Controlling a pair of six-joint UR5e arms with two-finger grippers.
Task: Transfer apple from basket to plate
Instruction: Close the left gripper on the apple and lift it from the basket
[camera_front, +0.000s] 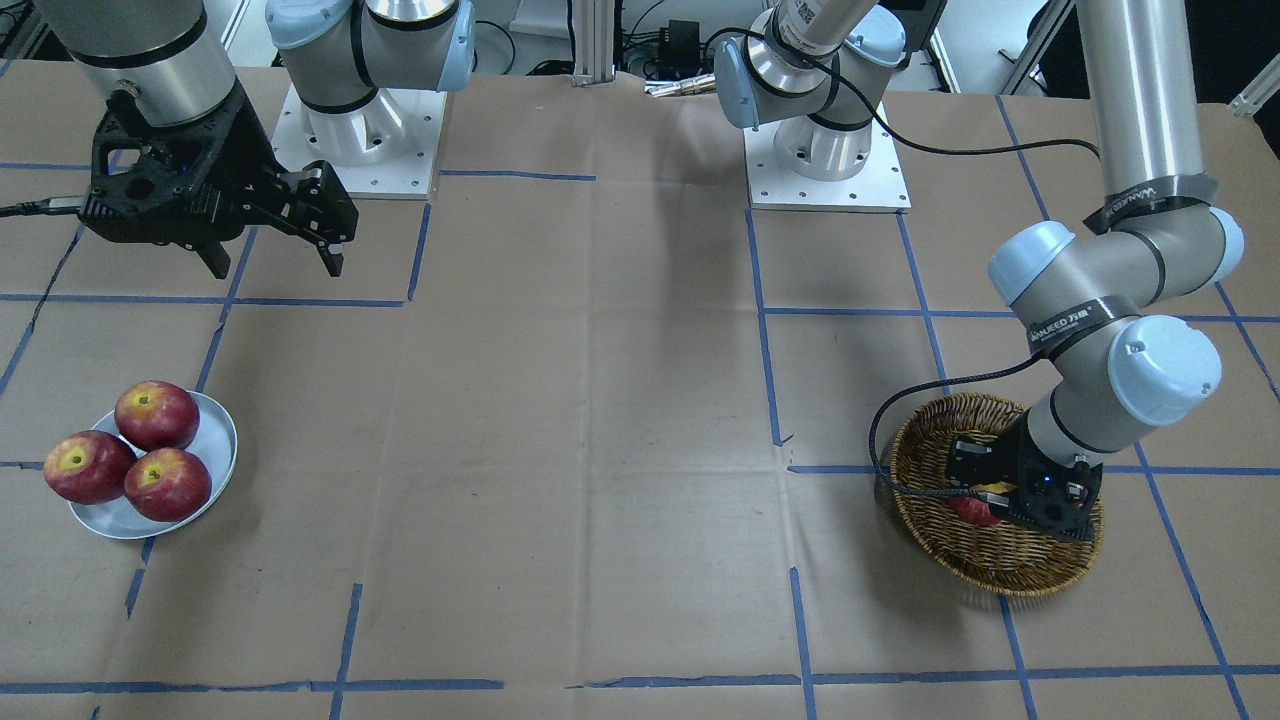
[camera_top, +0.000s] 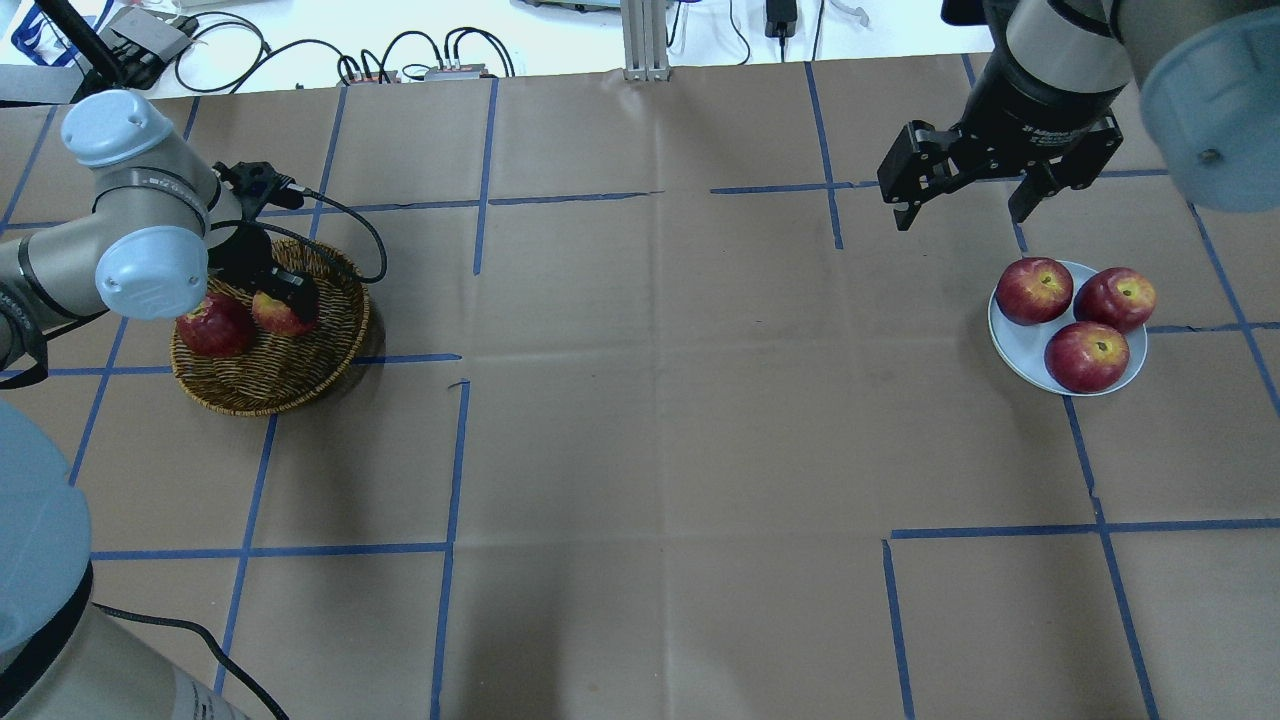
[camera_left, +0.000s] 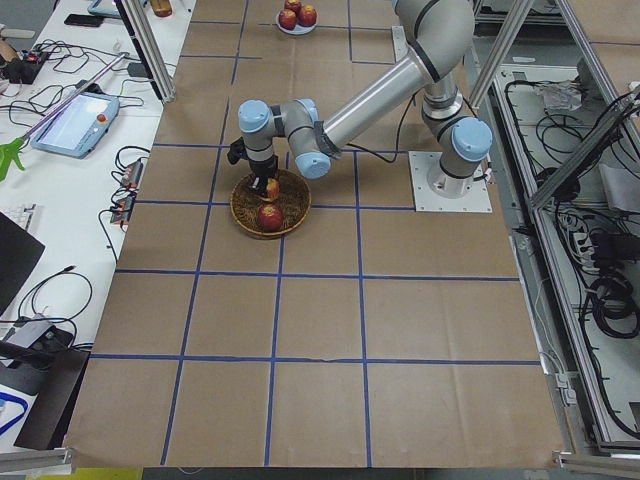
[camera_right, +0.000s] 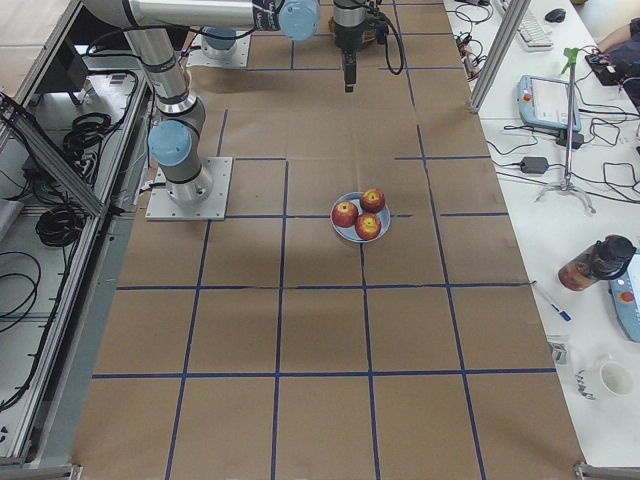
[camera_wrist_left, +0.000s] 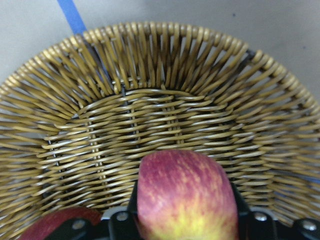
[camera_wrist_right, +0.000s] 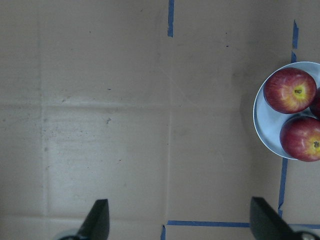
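Note:
The streaked red apple (camera_wrist_left: 185, 190) with a yellow patch sits in the brown wicker basket (camera_top: 290, 380). My left gripper (camera_top: 288, 296) reaches down into the basket, and its fingers press on both sides of the apple (camera_top: 270, 318). In the front view only a bit of that apple (camera_front: 972, 511) shows under the gripper. The silvery plate (camera_top: 1015, 345) lies at the far right with three red apples on it. My right gripper (camera_top: 962, 205) is open and empty, hanging above the table behind the plate.
A darker red apple (camera_top: 213, 326) lies in the basket beside the held one. The three apples (camera_front: 150, 450) crowd the plate (camera_front: 218, 425). Brown paper with blue tape lines covers the table. Both arm bases (camera_front: 828, 150) stand at the robot's edge.

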